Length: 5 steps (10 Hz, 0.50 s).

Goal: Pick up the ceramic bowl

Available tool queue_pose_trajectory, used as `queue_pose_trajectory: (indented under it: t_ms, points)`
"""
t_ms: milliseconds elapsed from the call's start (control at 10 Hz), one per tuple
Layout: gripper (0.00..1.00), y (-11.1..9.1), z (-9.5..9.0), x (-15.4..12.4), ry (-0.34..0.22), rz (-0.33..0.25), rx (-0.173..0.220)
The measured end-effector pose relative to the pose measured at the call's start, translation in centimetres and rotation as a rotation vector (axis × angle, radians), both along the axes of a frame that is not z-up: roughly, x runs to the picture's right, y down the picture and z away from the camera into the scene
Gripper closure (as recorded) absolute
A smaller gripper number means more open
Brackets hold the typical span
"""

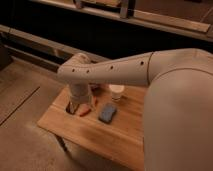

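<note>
A white cup (116, 91) is standing at the back of the tabletop (102, 137), a blue-grey block (107, 113) is lying before it, and an orange thing (85, 111) is lying beside the tool (78, 107) at the left end.

wooden table (91, 133) on tan floor (24, 146)

No text, label, brand, number or sign can be read anywhere. Nothing legible is found on the white robot arm (115, 70), the small white cup (116, 91), the flat blue-grey rectangular block (107, 113) or the light wooden counter (100, 135). The claw (76, 107) is lowered over the counter's left end, left of the block; it carries no readable marking.
</note>
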State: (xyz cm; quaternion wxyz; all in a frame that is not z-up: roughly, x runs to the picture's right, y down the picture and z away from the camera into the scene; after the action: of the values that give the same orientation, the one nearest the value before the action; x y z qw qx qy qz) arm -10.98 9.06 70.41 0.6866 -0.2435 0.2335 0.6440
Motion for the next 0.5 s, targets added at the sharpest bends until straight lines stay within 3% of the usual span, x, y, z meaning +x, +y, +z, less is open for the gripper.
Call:
queue_pose_trajectory:
  t_ms: [300, 500]
  points:
    - [0.35, -6.0, 1.0, -3.2, 0.088, -0.033, 0.140]
    - [0.35, -7.8, 2.1, -4.2, 0.114, -0.090, 0.165]
